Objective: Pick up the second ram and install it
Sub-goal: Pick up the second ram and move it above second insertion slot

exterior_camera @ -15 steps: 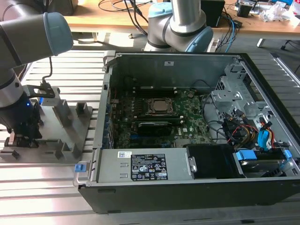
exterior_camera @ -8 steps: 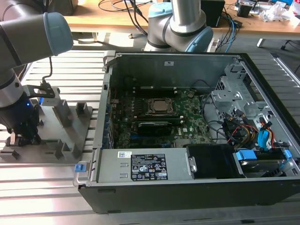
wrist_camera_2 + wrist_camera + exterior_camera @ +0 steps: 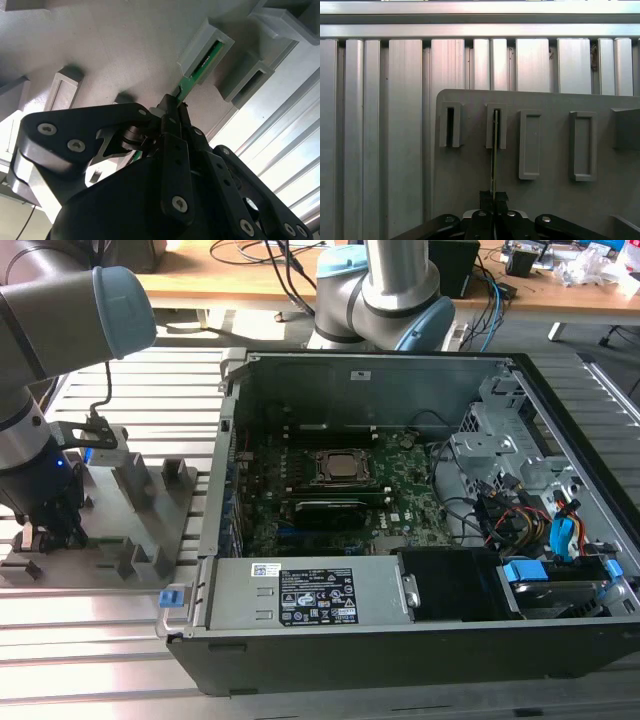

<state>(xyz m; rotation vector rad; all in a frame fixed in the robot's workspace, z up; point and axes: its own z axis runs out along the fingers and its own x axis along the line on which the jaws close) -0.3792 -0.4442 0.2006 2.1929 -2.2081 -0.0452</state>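
Note:
The second ram point(image 3: 196, 75) is a thin green stick standing on edge, with its far end inside a slotted grey holder block point(image 3: 200, 40). In the first wrist view the ram point(image 3: 494, 150) runs edge-on from that block point(image 3: 503, 127) down to my fingers. My gripper point(image 3: 175, 107) point(image 3: 494, 196) is shut on the stick's middle. In the exterior view the gripper point(image 3: 48, 532) reaches down onto the grey holder plate point(image 3: 100, 552) at the exterior view's left, beside the open computer case. The green motherboard point(image 3: 400, 500) with its square CPU socket point(image 3: 343, 466) lies inside the case.
Several other grey holder blocks point(image 3: 530, 145) stand on the plate around the gripper. The silver-grey case wall point(image 3: 225, 490) rises between plate and motherboard. A power supply point(image 3: 305, 592), drive cage point(image 3: 500, 455) and cables point(image 3: 520, 520) crowd the case. Ribbed aluminium table point(image 3: 395, 125) lies around.

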